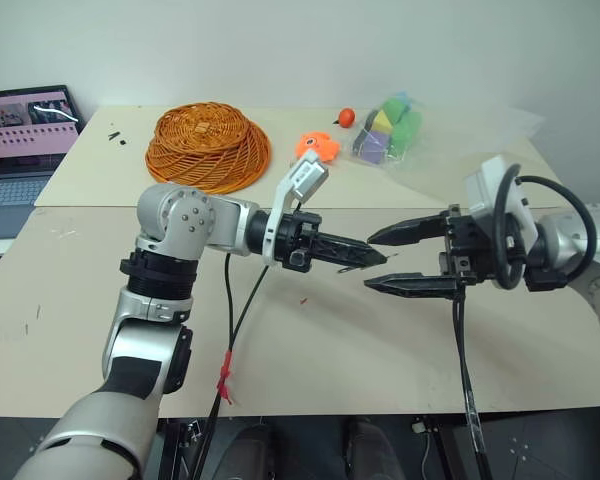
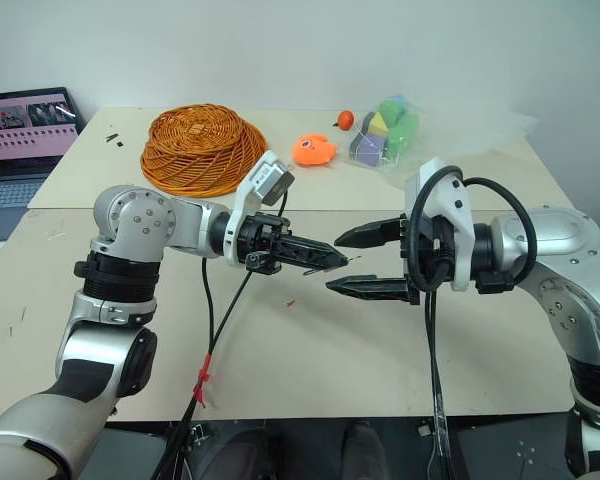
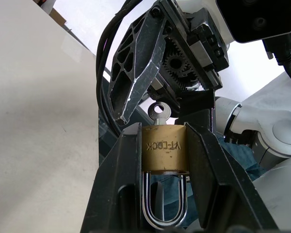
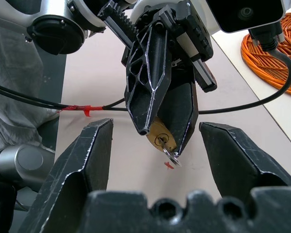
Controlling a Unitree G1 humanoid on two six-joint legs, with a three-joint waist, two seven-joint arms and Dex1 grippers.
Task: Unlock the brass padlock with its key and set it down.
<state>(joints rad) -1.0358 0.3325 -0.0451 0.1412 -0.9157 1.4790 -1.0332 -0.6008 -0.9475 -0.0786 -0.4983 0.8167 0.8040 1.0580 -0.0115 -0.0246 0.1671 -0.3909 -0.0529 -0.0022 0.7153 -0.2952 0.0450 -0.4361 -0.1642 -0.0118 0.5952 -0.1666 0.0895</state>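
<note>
Brass padlock (image 3: 165, 148) clamped between left gripper (image 3: 162, 160) jaws, held above surface (image 1: 310, 350), key (image 4: 170, 156) seated in keyhole, bow facing right gripper (image 4: 155, 150). Right jaws wide apart, empty, just short of key. Advice: centre bow between jaws, pinch, rotate wrist, avoid pulling key out. Wrist views reveal key and shackle (image 3: 164, 206); head views too coarse.
</note>
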